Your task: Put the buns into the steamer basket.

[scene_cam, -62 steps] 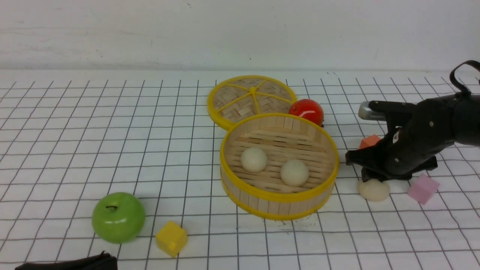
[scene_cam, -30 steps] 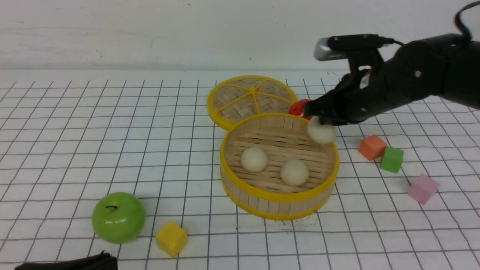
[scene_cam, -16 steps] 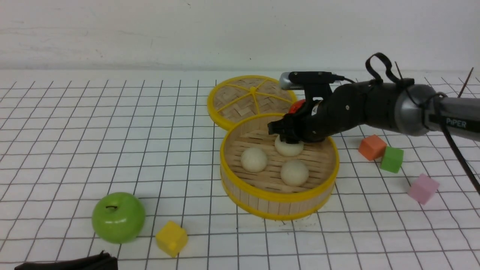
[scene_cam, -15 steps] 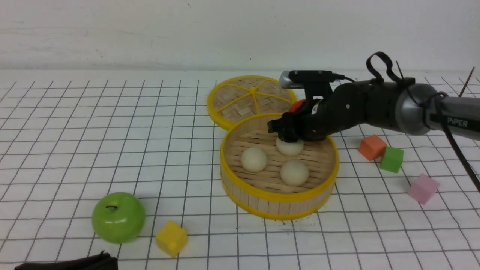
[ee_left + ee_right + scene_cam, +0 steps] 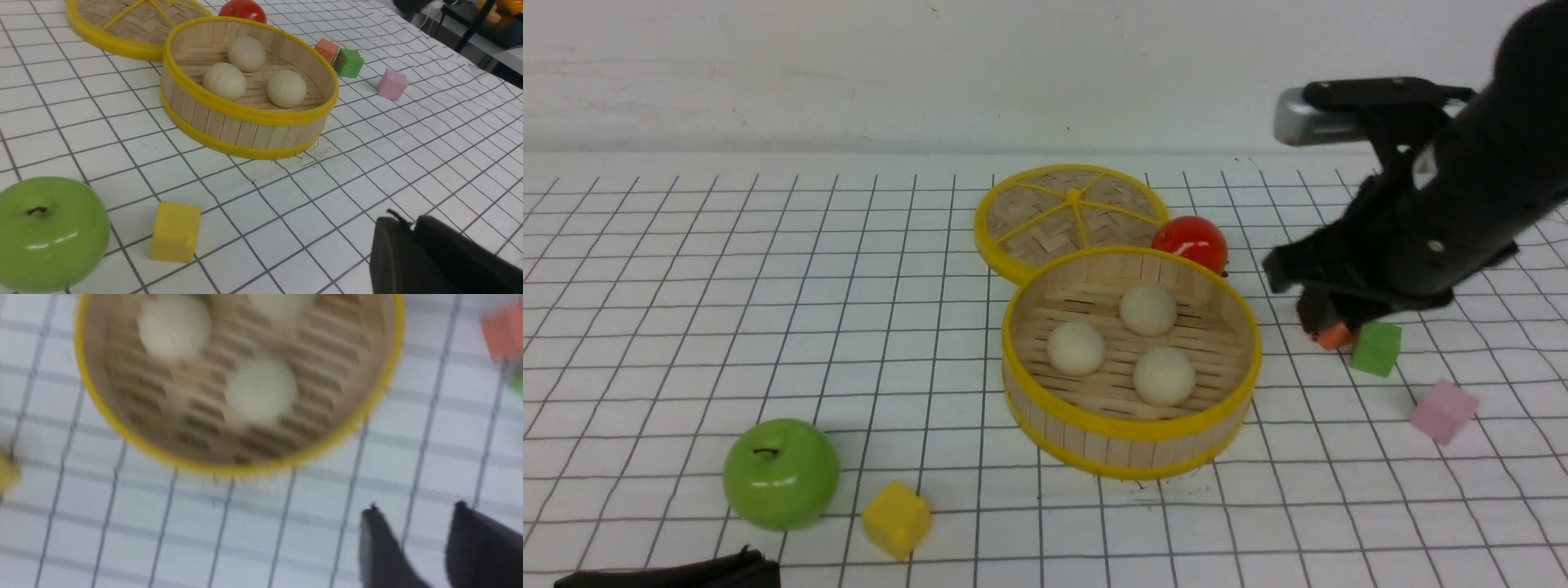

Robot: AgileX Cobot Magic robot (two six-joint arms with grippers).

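The steamer basket (image 5: 1131, 431) stands at the middle of the table with three buns on its slatted floor: one at the back (image 5: 1148, 309), one on the left (image 5: 1076, 347) and one at the front (image 5: 1165, 376). My right gripper (image 5: 1298, 298) hangs in the air to the right of the basket, above the orange cube, clear of the rim. In the blurred right wrist view the right gripper (image 5: 414, 508) is open with nothing between its fingers. My left gripper (image 5: 402, 222) is in the air at the table's near left, shut and empty, far from the basket (image 5: 245, 116).
The flat woven lid (image 5: 1072, 212) lies behind the basket, with a red fruit (image 5: 1191, 241) beside it. An orange cube (image 5: 1335, 335), a green cube (image 5: 1376, 349) and a pink cube (image 5: 1443, 411) lie to the right. A green apple (image 5: 781, 473) and a yellow cube (image 5: 896, 518) sit near left.
My right gripper carried the third bun over the rim, let it go at the back of the basket, then rose and drew back to the right. The left arm has not moved.
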